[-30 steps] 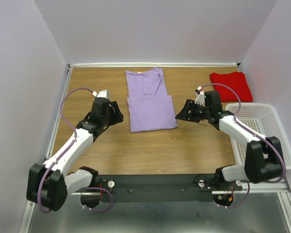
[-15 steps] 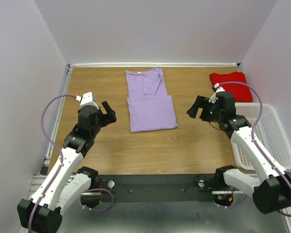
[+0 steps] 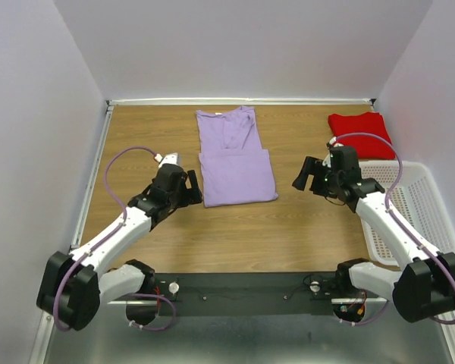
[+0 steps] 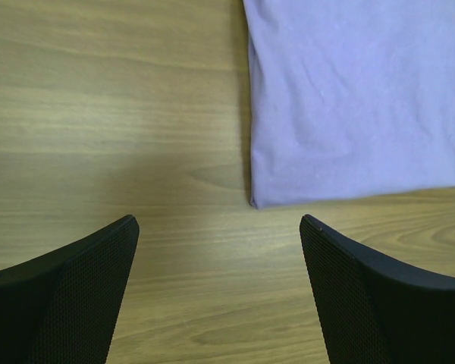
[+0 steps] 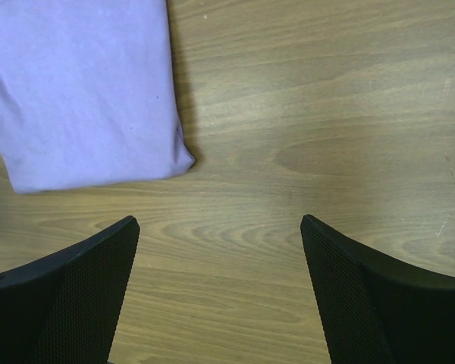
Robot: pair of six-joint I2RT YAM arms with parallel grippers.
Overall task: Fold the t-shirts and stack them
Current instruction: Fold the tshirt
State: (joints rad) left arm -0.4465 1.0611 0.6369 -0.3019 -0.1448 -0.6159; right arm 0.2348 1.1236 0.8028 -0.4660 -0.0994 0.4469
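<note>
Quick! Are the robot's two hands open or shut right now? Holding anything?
Left gripper: open, holding nothing, just short of a corner of the purple t-shirt.
Right gripper: open, holding nothing.

No legible text or labels anywhere, as far as visible.

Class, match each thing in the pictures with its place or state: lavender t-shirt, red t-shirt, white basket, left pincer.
Things
1. lavender t-shirt
2. red t-shirt
3. white basket
4. left pincer

Places or states
A. far right corner of the table
B. open, holding nothing
C. at the table's right edge
D. middle of the table, toward the back

Pairs: 1-D, 2-A, 3-C, 4-B
</note>
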